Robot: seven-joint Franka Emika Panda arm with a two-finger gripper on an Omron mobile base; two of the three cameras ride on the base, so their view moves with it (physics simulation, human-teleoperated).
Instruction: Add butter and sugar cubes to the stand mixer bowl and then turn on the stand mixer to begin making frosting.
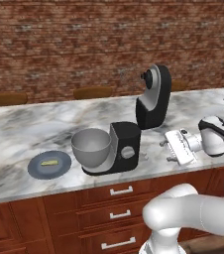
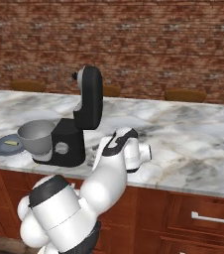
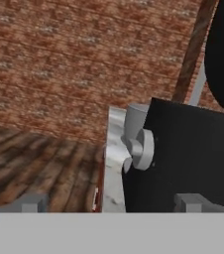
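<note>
On the marble counter (image 1: 29, 124) before a brick wall (image 1: 84, 39), the stand mixer (image 1: 134, 134), head tilted back, holds the stand mixer bowl (image 1: 90, 147), with the butter (image 1: 48, 162) on a blue-grey plate (image 1: 36, 169) just beside it, while the gripper (image 1: 164, 150), fingers spread wide and empty, hangs beside the mixer's base, facing its silver knob (image 3: 142, 149).

End effector (image 1: 164, 150) open, horizontal

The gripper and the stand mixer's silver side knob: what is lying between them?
Only bare marble counter. In the left base view, the open gripper is to the right of the knob on the stand mixer, with nothing between.
</note>
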